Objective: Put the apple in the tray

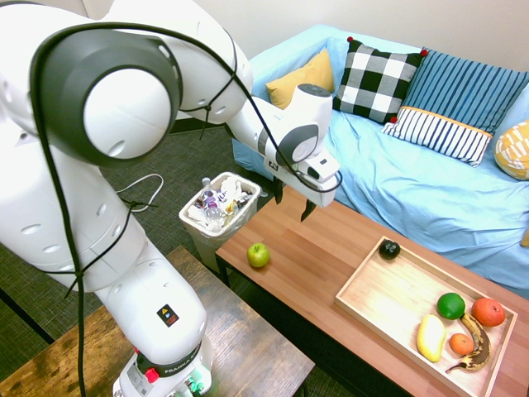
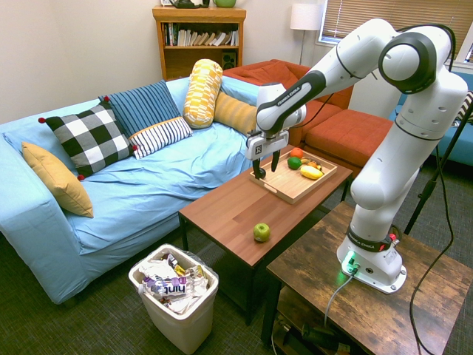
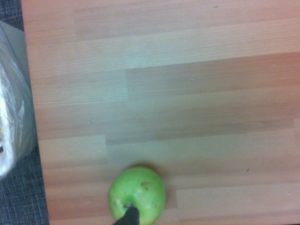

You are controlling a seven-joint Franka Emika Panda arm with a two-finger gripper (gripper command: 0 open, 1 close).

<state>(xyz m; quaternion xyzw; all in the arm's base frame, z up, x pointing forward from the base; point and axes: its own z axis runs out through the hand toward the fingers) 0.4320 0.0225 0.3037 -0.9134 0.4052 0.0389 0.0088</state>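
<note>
Currently, one apple (image 1: 258, 255) rests on the reddish-brown coffee table (image 1: 285, 240), near its end beside the waste bin (image 1: 220, 207) and outside the tray (image 1: 372, 291). The bin, filled with wrappers and a plastic bottle (image 1: 210, 195), stands just off that end; the sofa (image 1: 364, 165), draped in light blue, runs along one long side. Nothing stands on the tabletop between apple and tray, whose low raised rim borders its contents. The arm reaches over the table with its gripper (image 1: 293, 206) pointing downward above the surface, its two fingers spread wide and holding nothing. Counted within the tray are six items: one dark avocado (image 1: 389, 249), apart from the rest, and, grouped toward the other end, one green lime-like fruit (image 1: 450, 306), one large red-orange fruit (image 1: 488, 312), one small orange fruit (image 1: 461, 344), one yellow fruit (image 1: 431, 337) and one browned banana (image 1: 477, 351).
</note>
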